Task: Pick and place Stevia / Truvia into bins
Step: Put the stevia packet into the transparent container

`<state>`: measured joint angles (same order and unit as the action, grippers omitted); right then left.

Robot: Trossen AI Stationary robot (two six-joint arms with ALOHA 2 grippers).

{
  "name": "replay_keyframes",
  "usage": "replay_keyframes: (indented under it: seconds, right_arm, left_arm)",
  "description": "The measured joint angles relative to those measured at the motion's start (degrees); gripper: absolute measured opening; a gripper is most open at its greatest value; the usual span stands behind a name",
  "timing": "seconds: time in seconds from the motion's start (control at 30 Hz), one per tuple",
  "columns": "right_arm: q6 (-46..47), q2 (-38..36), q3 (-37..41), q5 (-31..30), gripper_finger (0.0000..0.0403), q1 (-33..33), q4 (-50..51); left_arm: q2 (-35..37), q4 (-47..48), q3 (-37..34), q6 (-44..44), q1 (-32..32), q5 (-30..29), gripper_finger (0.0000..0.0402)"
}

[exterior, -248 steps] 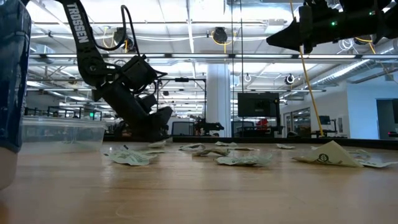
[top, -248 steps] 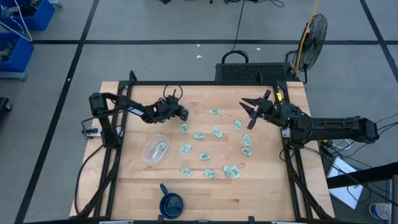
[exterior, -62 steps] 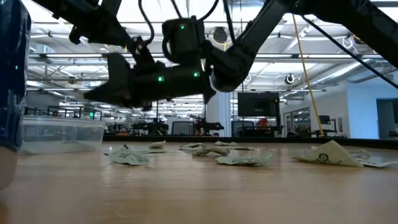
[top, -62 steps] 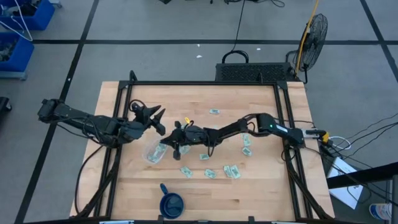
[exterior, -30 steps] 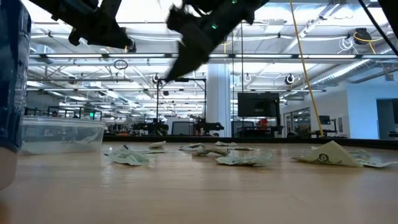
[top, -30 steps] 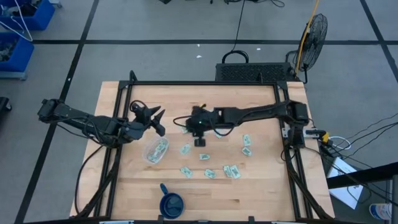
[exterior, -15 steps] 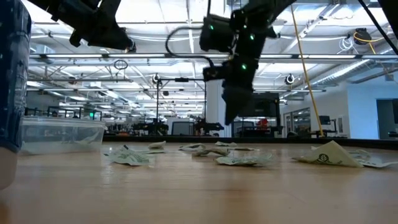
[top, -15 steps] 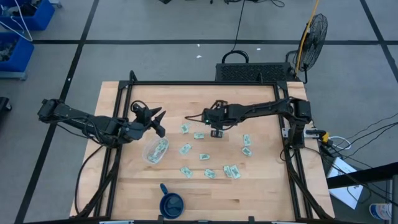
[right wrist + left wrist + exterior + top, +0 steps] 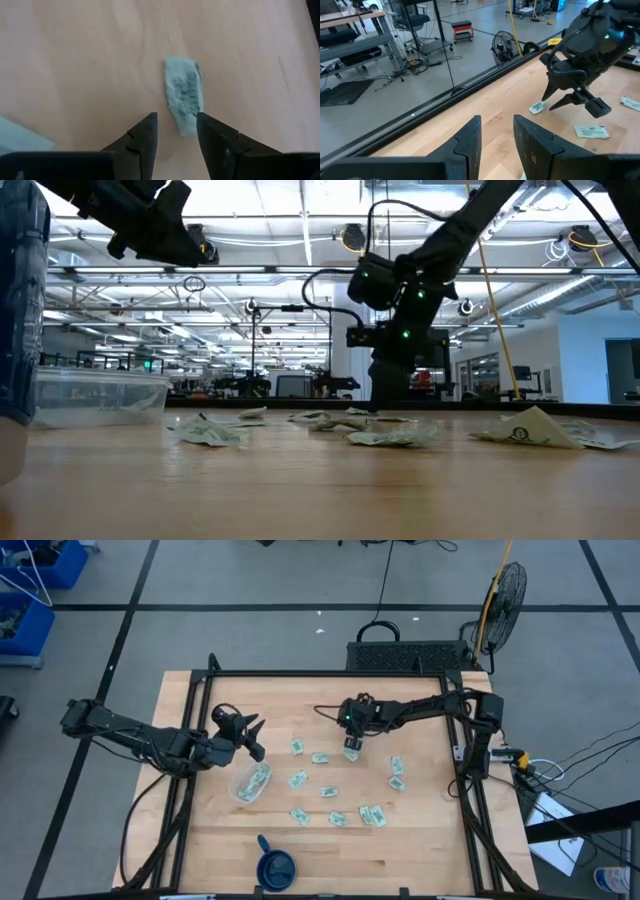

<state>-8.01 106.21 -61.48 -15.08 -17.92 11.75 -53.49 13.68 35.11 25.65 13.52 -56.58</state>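
1. While the left gripper (image 9: 252,737) holds its place above the table (image 9: 420,840) just past the tub's (image 9: 250,781) 12 o'clock rim, empty fingers parted, your right gripper (image 9: 351,747) has swung away from the tub, where it hung two seconds ago, to the table's middle toward 1 o'clock.
2. Right wrist view: a sachet (image 9: 184,94) lies flat on the wood straight ahead of the right fingers (image 9: 141,135), which stand apart and hold nothing; its near end sits in the gap between them. Low view: the gripper (image 9: 392,392) is down near the table top.
3. Reading: the last drop looks finished and a new pick is starting. The tub holds a few sachets (image 9: 258,776); about a dozen more lie loose from the table's centre toward 4 o'clock, e.g. one (image 9: 298,779) just off the tub's 3 o'clock side.
4. Next move, as judged: lower a touch more, then close across the sachet's width. A flat paper packet may slide instead of lifting.
5. Writing: dark print shows on the sachet but cannot be read. No brand is legible on any packet.
6. Mug (image 9: 275,865) at the table's 7 o'clock edge, untouched.
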Motion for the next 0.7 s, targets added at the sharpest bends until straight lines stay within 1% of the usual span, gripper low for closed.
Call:
replay_keyframes:
  seconds: [0.17, 0.23, 0.27, 0.33, 0.37, 0.53, 0.57, 0.7]
  right_arm:
    - [0.2, -0.2, 4.3, 0.8, 0.0128, -2.4, -8.7]
    - [0.3, -0.3, 5.8, 3.1, 0.0126, -3.2, -11.0]
    - [1.0, -0.4, 6.5, 5.4, 0.0122, -3.7, -11.5]
    - [2.9, -0.4, 7.7, 9.8, 0.0109, -4.6, -11.6]
    - [3.7, -0.4, 8.2, 10.9, 0.0099, -4.9, -11.8]
    - [5.7, -0.3, 9.8, 12.2, 0.0022, -5.1, -11.5]
    - [5.7, -0.3, 9.8, 12.2, 0.0012, -4.8, -11.5]
    - [7.8, -0.8, 9.9, 10.7, 0.0010, -2.2, -15.7]
  left_arm:
    - [0.0, 0.3, 0.0, 0.1, 0.0, -0.3, 0.0120]
    - [0.0, 0.3, 0.0, 0.2, 0.0, -0.3, 0.0120]
    - [0.0, 0.3, 0.0, 0.3, -0.1, -0.3, 0.0120]
    - [0.0, 0.3, 0.0, 0.4, -0.1, -0.4, 0.0120]
    - [0.0, 0.3, 0.0, 0.4, 0.0, -0.5, 0.0120]
    - [0.0, 0.3, 0.0, 0.7, 0.0, -0.4, 0.0120]
    - [0.0, 0.3, 0.0, 1.1, 0.0, -0.4, 0.0120]
    - [0.0, 0.3, 0.0, 1.5, 0.0, -0.4, 0.0120]
